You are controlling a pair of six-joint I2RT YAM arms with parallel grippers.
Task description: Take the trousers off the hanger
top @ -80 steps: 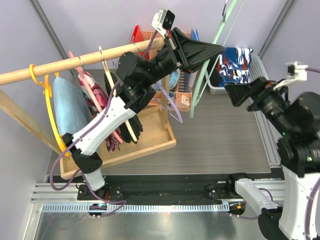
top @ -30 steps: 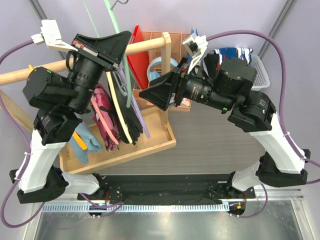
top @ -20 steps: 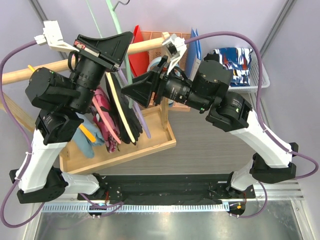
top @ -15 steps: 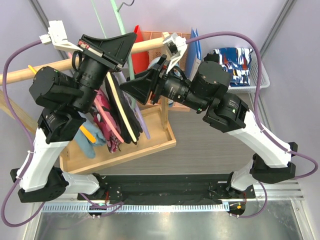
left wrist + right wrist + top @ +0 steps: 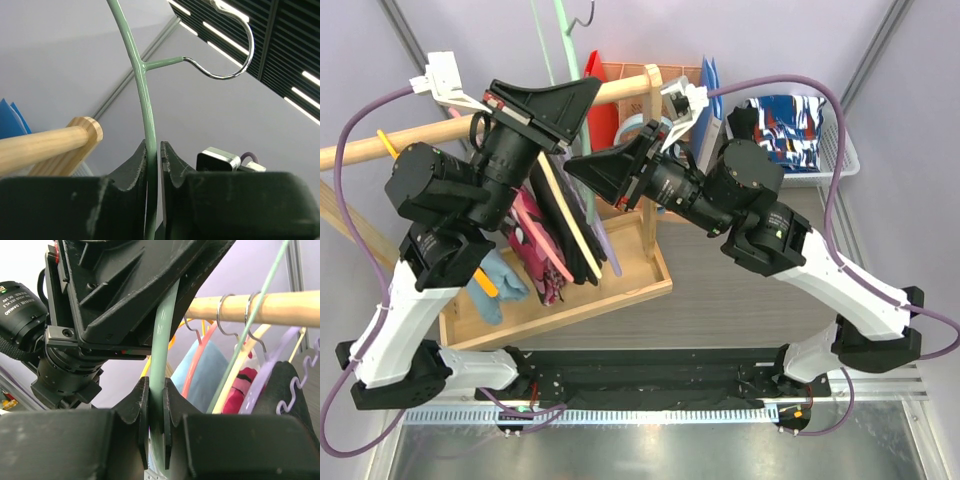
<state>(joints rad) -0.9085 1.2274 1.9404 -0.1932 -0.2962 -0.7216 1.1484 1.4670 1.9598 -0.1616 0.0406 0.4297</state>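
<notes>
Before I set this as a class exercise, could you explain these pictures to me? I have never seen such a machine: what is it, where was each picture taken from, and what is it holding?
These are two robot arms bolted side by side, each ending in a two-finger gripper. The wide picture comes from a fixed camera above and behind them. The other two come from small cameras on the wrists, so each shows its own arm's fingers. Both grippers are shut on one pale green hanger. The left gripper holds it just below its metal hook, which hangs on nothing. The right gripper holds it farther along. On the wooden rail, other hangers carry black trousers and a pink floral garment. A white basket at the far right holds dark blue printed trousers.
</notes>
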